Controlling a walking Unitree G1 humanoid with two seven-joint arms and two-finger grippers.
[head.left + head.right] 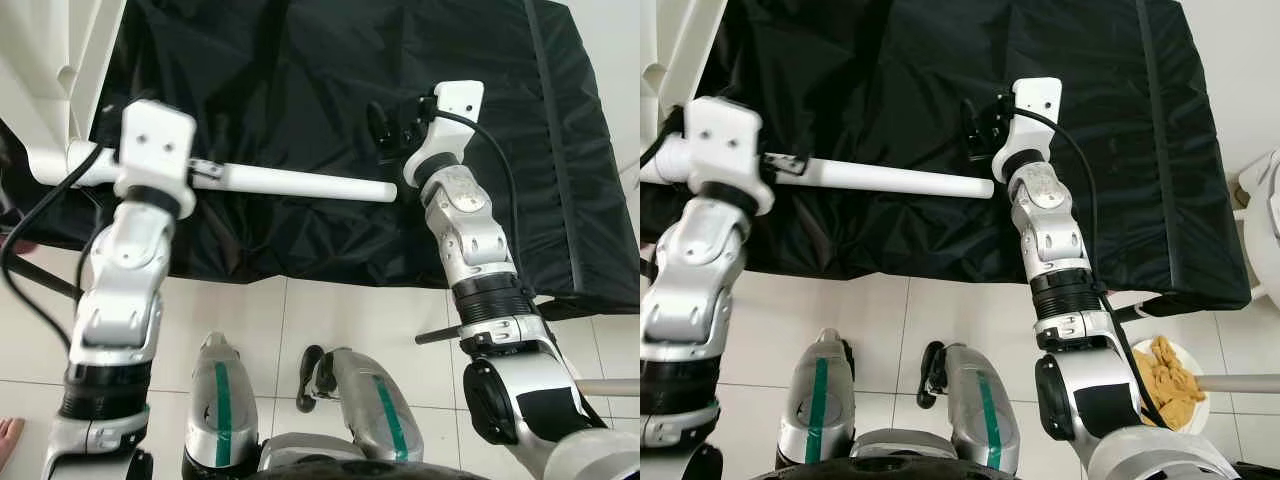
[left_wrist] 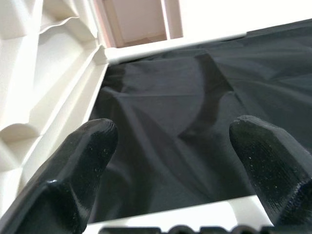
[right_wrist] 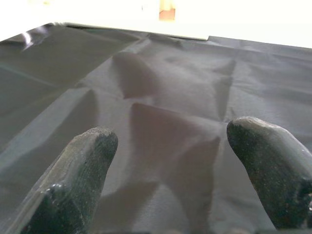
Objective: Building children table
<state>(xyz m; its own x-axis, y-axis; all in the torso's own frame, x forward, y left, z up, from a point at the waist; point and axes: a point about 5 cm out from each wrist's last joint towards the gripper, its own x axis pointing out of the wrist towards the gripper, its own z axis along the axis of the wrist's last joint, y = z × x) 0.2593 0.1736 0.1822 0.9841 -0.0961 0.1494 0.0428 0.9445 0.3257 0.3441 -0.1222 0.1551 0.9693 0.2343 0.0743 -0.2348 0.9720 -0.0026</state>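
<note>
The left gripper [image 2: 173,161] has its two black fingers [image 2: 78,165] spread wide apart, with nothing pinched between them; through the gap the left wrist view shows creased black cloth [image 2: 185,122]. A white bar, apparently the table leg, crosses that view just under the fingertips, though whether the pads touch it cannot be told. From the head camera, the left wrist block [image 1: 153,150] sits directly over the near end of the white table leg [image 1: 300,183], hiding where the fingers meet it.

The right gripper [image 3: 173,165] is likewise released, its fingers [image 3: 263,161] well apart and holding nothing, hovering over wrinkled black cloth. In the left eye view its black fingers [image 1: 385,130] lie just beyond the free end of the leg, near it but apart from it.

The table leg is a plain white round tube, lying level across the black cloth [image 1: 330,90] in front of the robot. Its far end is a blunt, rounded cap pointing toward the right gripper. Its other end runs under the left wrist toward a white moulded tabletop panel [image 1: 60,60] standing at the left edge of the cloth; ribbed white plastic of that panel [image 2: 44,83] appears beside the left fingers.

The cloth covers a low surface on a white tiled floor [image 1: 350,310]. A white bin of crumpled yellowish-brown material [image 1: 1175,385] sits on the floor at the robot's right
</note>
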